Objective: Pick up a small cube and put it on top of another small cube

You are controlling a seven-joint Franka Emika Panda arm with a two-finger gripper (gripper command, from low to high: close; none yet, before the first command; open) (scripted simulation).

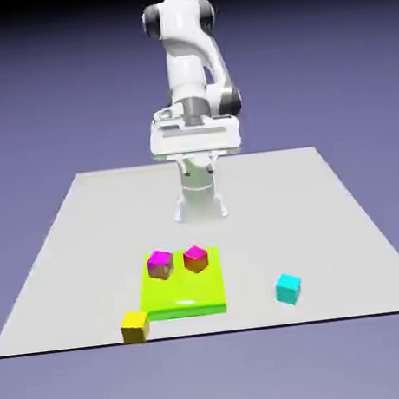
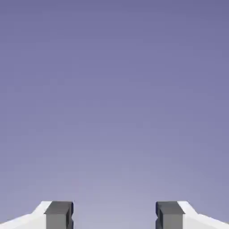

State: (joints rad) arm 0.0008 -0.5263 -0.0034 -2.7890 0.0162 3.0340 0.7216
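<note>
- At the near edge of a pale grey table (image 1: 264,196), a small yellow cube (image 1: 135,328) with darker mustard-brown sides sits toward the exterior view's left, just off a front corner of a bright green slab (image 1: 183,290); whether cube and slab touch cannot be told from this angle.
- On the flat slab, toward its far side, two more small cubes rest side by side with a gap between them: a purple-magenta cube (image 1: 161,264) on the exterior view's left and a magenta-topped cube with red sides (image 1: 196,259) on the exterior view's right.
- Well apart from the slab, toward the exterior view's right, a cyan cube (image 1: 288,289) rests on the tabletop, turned at a slight angle, with its top and two sides showing.
- Above the far part of the table, a white robot arm (image 1: 185,56) with dark joint caps bends over at the top, its wide white hand (image 1: 195,135) beneath the bend.
- Below the hand, the gripper (image 1: 199,170) hangs high and well apart from all four cubes, its two fingers standing apart with nothing between them.
- Seen from the hand view, the grey fingertips (image 2: 59,215) show at the bottom, spread on either side of a wide gap, against a plain blue-violet backdrop (image 2: 114,98) that grows paler toward the bottom.
</note>
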